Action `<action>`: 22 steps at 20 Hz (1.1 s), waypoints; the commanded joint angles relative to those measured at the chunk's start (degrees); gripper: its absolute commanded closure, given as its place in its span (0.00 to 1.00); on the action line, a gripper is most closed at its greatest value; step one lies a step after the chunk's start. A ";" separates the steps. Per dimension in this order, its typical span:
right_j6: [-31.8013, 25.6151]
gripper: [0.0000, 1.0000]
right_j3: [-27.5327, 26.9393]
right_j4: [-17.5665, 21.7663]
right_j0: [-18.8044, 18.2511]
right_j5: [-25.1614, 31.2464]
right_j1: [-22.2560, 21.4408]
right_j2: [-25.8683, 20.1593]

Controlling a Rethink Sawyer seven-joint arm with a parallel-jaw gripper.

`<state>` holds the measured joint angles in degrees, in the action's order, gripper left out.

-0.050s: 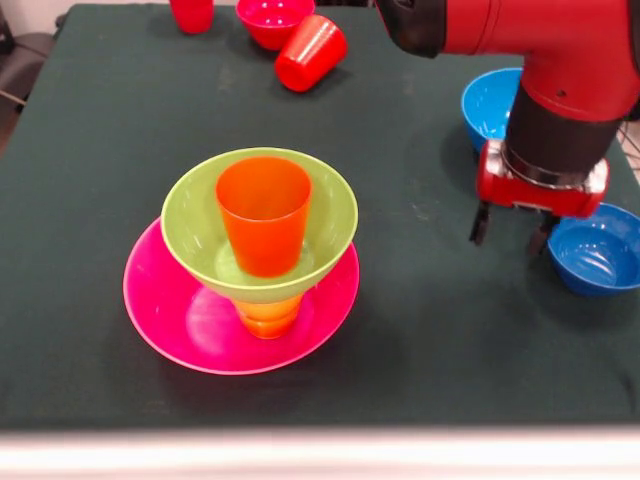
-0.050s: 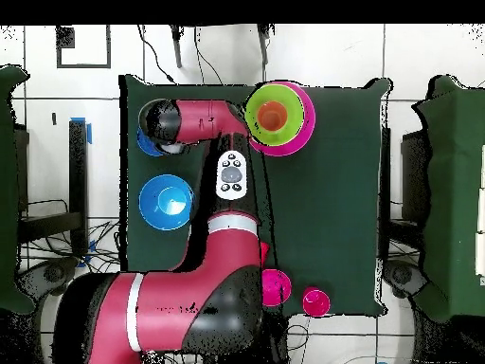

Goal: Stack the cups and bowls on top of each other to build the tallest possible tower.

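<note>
Even, bright overhead light falls across the dark table (image 1: 110, 200); soft shadows pool beneath the pink bowl (image 1: 180, 320), whose glossy surface shows pale glare. Focus stays sharp throughout.

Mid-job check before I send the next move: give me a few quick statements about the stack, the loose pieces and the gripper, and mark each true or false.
1. The orange cup stands upright inside the green bowl. True.
2. The gripper is shut on a cup. False: its fingers hang apart, holding nothing.
3. The dark blue bowl already tops the tower. False: it sits on the table beside the gripper.
4. A red cup lies tipped on its side. True.
5. The pink bowl is the tower's base. True.
</note>
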<state>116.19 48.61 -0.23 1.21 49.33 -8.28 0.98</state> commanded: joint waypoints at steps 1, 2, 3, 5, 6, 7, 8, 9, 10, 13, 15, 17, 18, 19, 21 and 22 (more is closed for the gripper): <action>12.73 0.00 -13.54 -2.67 2.13 9.64 6.83 -1.60; 12.95 0.00 -15.12 -3.23 2.30 10.74 7.62 -1.65; 13.15 0.00 -15.68 -3.84 2.47 11.56 7.88 -1.80; 13.51 0.00 -17.52 -4.82 2.73 13.32 8.62 -1.90; 13.47 0.00 -18.63 -5.57 2.82 14.38 9.21 -2.23; 13.39 0.00 -18.66 -6.09 2.96 14.63 9.32 -2.29; 13.06 0.00 -19.50 -6.48 3.04 15.47 9.79 -2.21; 12.51 0.00 -18.27 -6.89 2.81 15.12 9.21 -2.14; 12.21 0.00 -18.67 -7.13 2.77 15.64 9.44 -1.95; 9.33 0.00 -12.96 -7.32 1.65 13.24 6.68 -1.18; 5.98 0.00 -10.23 -6.68 0.15 12.32 4.71 -0.33; 3.20 0.00 -8.22 -6.30 -1.15 12.28 3.01 0.11; 2.05 0.00 -7.65 -5.97 -1.67 12.19 2.35 0.39; 0.84 0.00 -5.91 -5.84 -2.15 11.76 1.06 0.35; -0.74 0.00 -4.77 -5.83 -3.11 12.15 -0.15 0.14; -1.27 0.00 -4.45 -5.87 -3.50 12.29 -0.46 -0.09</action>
<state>116.21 37.01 -6.91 0.95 58.59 -4.33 2.93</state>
